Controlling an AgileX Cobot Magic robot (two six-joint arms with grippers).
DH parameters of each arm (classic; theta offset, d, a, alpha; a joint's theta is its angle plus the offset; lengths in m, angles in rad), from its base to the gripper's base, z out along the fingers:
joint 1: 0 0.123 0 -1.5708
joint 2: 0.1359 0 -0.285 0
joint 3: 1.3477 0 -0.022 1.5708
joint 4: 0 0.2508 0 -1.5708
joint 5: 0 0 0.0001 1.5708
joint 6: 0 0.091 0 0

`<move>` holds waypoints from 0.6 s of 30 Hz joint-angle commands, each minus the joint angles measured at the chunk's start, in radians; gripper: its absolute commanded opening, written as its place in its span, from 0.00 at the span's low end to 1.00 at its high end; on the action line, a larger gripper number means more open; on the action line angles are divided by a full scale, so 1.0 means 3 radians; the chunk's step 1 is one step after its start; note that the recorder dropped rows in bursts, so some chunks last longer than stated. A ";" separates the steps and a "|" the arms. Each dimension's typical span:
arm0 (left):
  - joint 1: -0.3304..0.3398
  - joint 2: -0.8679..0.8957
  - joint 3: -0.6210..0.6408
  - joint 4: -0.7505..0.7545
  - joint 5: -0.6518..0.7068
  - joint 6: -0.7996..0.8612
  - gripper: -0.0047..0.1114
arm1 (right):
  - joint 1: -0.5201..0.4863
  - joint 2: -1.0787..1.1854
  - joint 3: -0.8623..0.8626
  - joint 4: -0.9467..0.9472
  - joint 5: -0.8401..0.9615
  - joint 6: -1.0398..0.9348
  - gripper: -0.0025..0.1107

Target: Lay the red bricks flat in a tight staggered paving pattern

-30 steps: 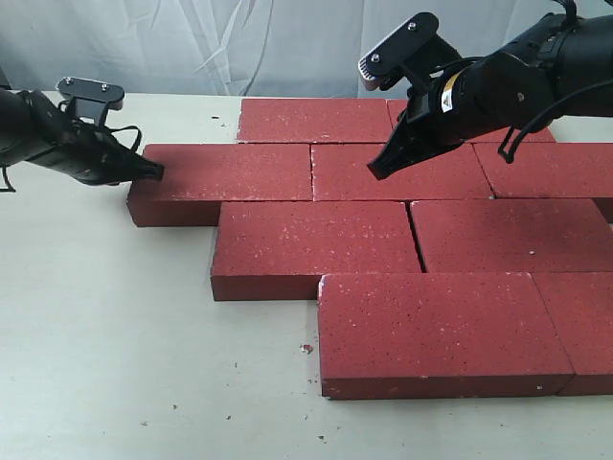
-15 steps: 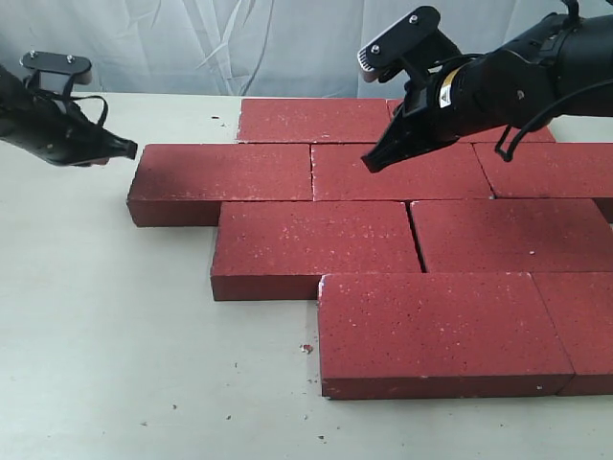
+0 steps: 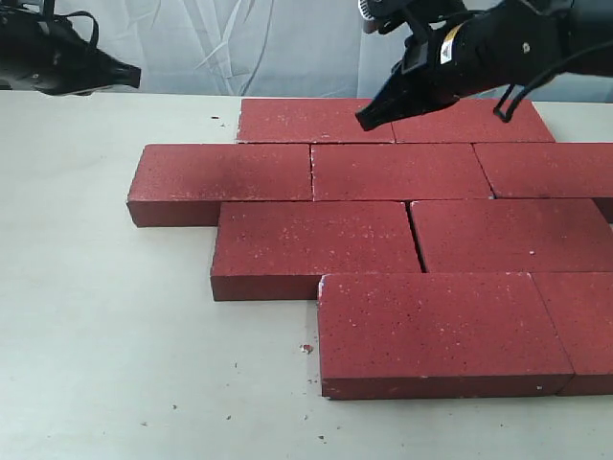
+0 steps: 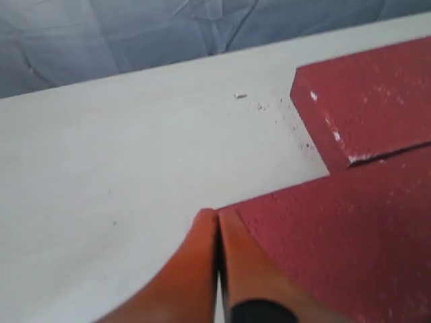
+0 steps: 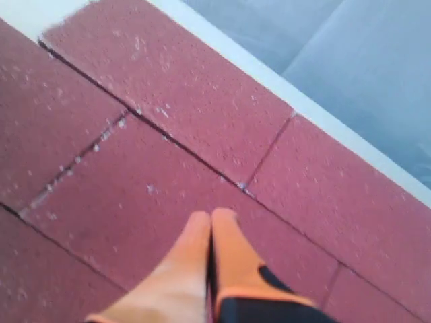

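Note:
Several red bricks (image 3: 364, 235) lie flat on the table in staggered rows, edges close together. The leftmost brick (image 3: 225, 177) of the second row sticks out to the left. My left gripper (image 3: 132, 75) hangs shut in the air at the far left, above and clear of that brick; in the left wrist view its tips (image 4: 217, 214) are pressed together over the brick's corner (image 4: 337, 242). My right gripper (image 3: 364, 120) is shut and empty, raised over the back row; in the right wrist view its tips (image 5: 210, 217) hover over brick joints (image 5: 242, 185).
The pale table (image 3: 105, 335) has bare room at the left and front. A few small crumbs (image 3: 306, 349) lie near the front brick. A grey cloth backdrop (image 3: 239, 43) hangs behind the table.
Both arms have lifted. The left gripper drew back up and left from the second-row brick's left end. The right gripper rose from the second row toward the back row. The bricks stayed put.

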 commanded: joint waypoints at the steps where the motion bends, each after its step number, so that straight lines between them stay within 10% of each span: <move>1: 0.0188 -0.0250 -0.0012 0.0480 0.0686 -0.0220 0.04 | -0.0141 -0.0089 -0.0383 -0.0268 0.1293 -0.0016 0.02; 8: 0.0529 -0.0753 -0.0012 0.1059 0.1576 -0.0643 0.04 | -0.0683 -0.0528 -0.0295 -0.0350 0.1742 0.0243 0.02; 18: 0.0562 -0.1474 0.0385 0.0956 0.1176 -0.0794 0.04 | -0.1442 -0.1369 0.0470 0.0094 0.1233 0.0347 0.02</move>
